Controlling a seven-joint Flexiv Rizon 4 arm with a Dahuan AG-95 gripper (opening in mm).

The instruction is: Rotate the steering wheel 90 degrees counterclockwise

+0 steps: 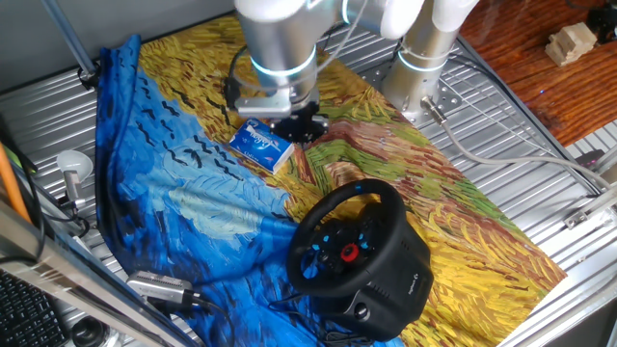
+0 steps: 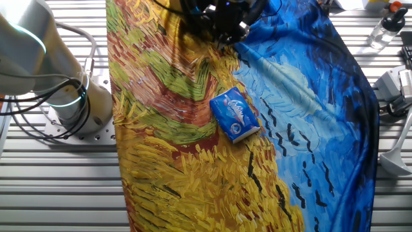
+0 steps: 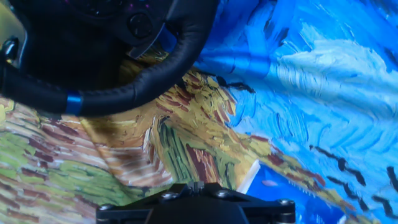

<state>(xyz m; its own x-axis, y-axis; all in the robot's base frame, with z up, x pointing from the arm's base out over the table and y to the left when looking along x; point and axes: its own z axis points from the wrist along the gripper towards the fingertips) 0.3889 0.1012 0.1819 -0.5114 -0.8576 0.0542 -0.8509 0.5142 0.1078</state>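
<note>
The steering wheel is black with a thick round rim, blue-lit hub buttons and a red round button. It sits on a bulky black base at the front of the painted cloth. In the hand view its rim, marked with a blue stripe, curves across the upper left. In the other fixed view only a dark part of the steering wheel shows at the top edge. My gripper hangs above the cloth behind the wheel, apart from it. The gripper is shut, fingertips together, with nothing between them.
A small blue-and-white box lies on the cloth just below and left of my gripper; the same box shows mid-cloth in the other fixed view. The arm's base stands at the back right. Cables and a grey device lie at the front left.
</note>
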